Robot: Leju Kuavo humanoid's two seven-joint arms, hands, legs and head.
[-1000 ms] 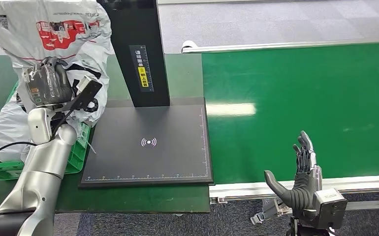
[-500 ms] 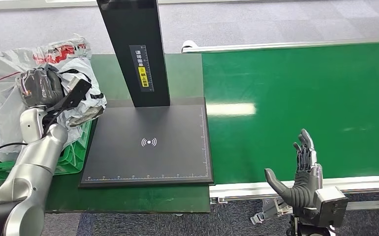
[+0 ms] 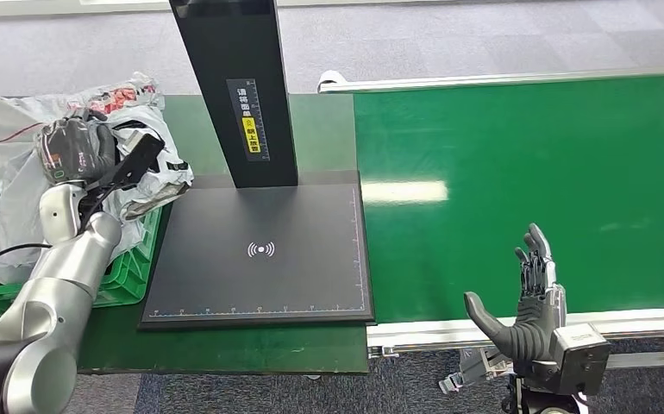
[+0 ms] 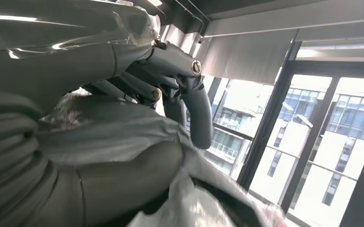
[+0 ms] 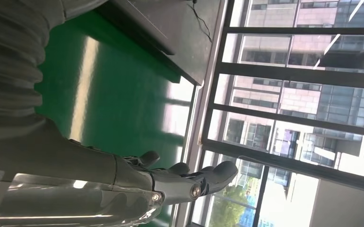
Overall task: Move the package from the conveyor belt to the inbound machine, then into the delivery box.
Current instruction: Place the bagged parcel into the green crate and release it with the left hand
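Package in crate, left of scanner

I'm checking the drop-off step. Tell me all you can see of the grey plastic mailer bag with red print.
The grey plastic mailer bag with red print is a soft, crumpled, glossy pouch with black markings. It slumps over the green slatted crate left of the black scanner platform, one edge spilling toward the platform. The left hand grips it from above.

You can see a white wireless-signal symbol printed mid-plate on the black scanner plate, ruler ticks with tiny unreadable numbers along its front edge, a yellow-and-white label of unreadable characters on the black column, and red print, illegible, on the package.
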